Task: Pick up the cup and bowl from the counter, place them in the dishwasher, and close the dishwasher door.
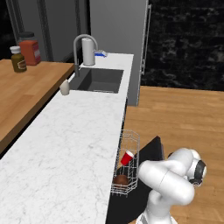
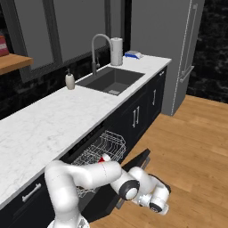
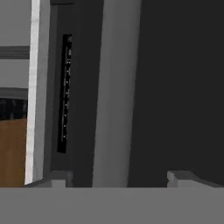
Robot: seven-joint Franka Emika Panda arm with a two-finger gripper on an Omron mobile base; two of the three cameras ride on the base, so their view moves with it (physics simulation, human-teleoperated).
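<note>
Below the white marble desk point(image 1: 65, 148), the dishwasher's black door point(image 2: 133, 167) hung partly open with the wire rack point(image 1: 127, 164) pulled out; the brown bowl point(image 1: 121, 180) and red cup point(image 1: 127, 157) lay inside it. Low beside the door, the pincer point(image 3: 118, 177) stood released, grasping nothing.

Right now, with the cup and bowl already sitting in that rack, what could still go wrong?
1. The wire rack is pulled out over the open dishwasher door; lifting the door may jam against it.
2. The red cup lies tilted in the rack beside the bowl; a jolt could tip it out.
3. The end effector sits low by the door with its fingertips apart; it might slip off the flat panel.
</note>
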